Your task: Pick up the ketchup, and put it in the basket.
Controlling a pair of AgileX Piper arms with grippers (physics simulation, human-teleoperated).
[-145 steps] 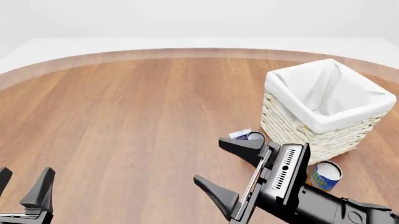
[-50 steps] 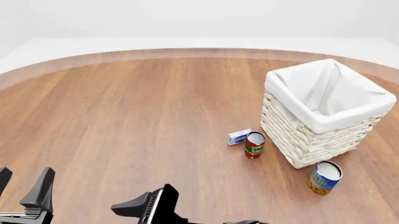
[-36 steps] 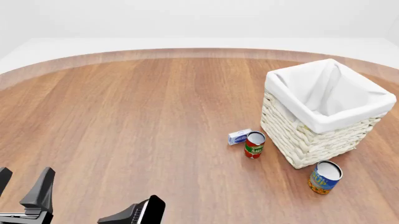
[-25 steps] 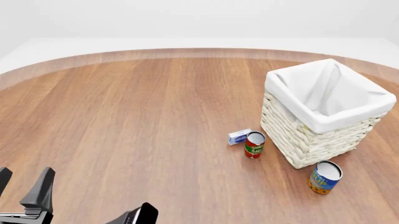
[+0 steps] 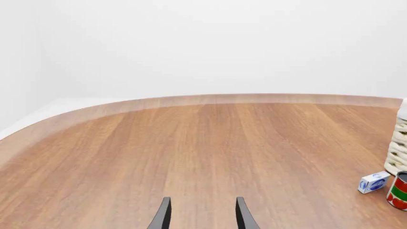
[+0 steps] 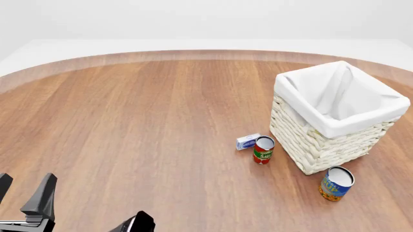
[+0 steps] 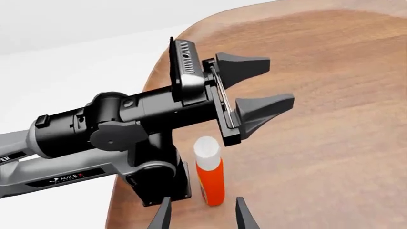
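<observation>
The ketchup (image 7: pixel 209 174), a red bottle with a white cap, shows only in the right wrist view. It stands upright near the table's edge, beside the base of my left arm. My right gripper (image 7: pixel 202 218) is open, its fingertips just short of the bottle on either side of it. Only a black corner of the right arm (image 6: pixel 139 224) reaches into the front view's bottom edge. My left gripper (image 6: pixel 24 195) (image 5: pixel 202 220) is open and empty at the near left. The basket (image 6: pixel 322 145), cream wicker with a white liner, stands at the far right.
A red-and-green tomato can (image 6: pixel 262 149) and a small blue-and-white box (image 6: pixel 247 141) stand just left of the basket. Near the basket's front corner is a blue-and-orange can (image 6: pixel 336 183). The left arm's body (image 7: pixel 121 126) hangs over the ketchup.
My right arm has swung from beside the basket leftward and back, sinking almost out of the front view's bottom edge. The left gripper has not moved.
</observation>
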